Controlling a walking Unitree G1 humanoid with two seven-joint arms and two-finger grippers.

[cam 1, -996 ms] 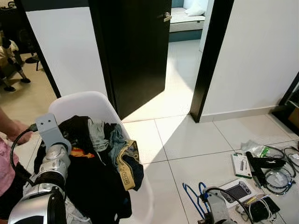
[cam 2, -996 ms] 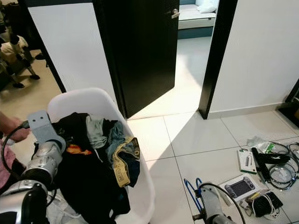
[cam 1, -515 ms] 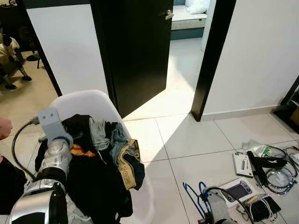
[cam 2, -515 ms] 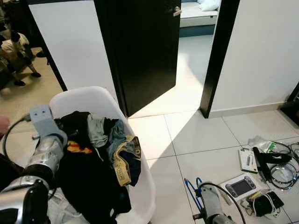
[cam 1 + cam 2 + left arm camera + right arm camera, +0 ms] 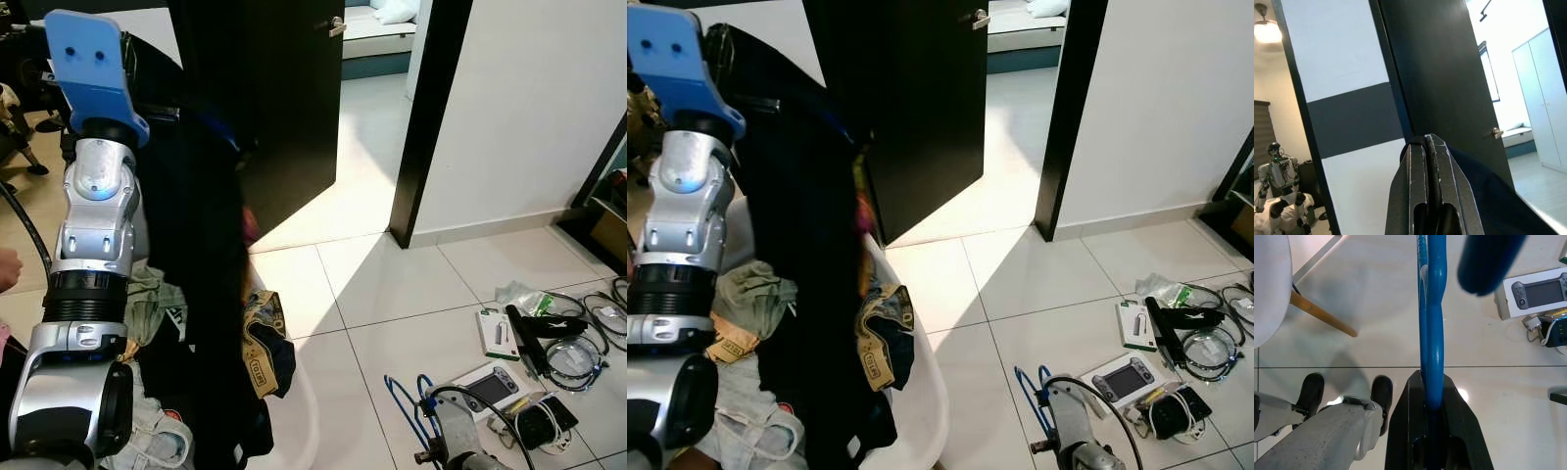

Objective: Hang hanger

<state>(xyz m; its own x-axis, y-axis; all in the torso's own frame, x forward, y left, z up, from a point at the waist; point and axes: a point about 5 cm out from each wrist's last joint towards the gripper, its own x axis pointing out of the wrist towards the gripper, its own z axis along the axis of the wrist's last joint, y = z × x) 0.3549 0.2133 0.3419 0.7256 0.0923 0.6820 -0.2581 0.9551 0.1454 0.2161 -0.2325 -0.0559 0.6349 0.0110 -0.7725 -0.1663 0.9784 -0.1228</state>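
Observation:
My left arm (image 5: 93, 215) is raised high above the white chair (image 5: 924, 392). Its gripper (image 5: 1425, 143) is shut on a dark navy garment (image 5: 206, 245), which hangs down long in front of the chair. More of that cloth (image 5: 1488, 196) drapes beside the fingers in the left wrist view. A pile of clothes (image 5: 263, 338) still lies on the chair seat. Low at the right, my right gripper (image 5: 1431, 399) is shut on a blue hanger (image 5: 1431, 328). The same hanger (image 5: 404, 416) shows near the floor by my right arm (image 5: 456, 446).
A black door (image 5: 289, 98) stands ajar behind the chair, with a black door frame (image 5: 426, 117) to its right. A boxed game console (image 5: 490, 384), cables (image 5: 578, 348) and small packs litter the tiles at right. A person's hand (image 5: 8, 269) is at the left edge.
My left arm has swung up from the pile, lifting the dark garment so it hangs full length. The right arm with the hanger has stayed low.

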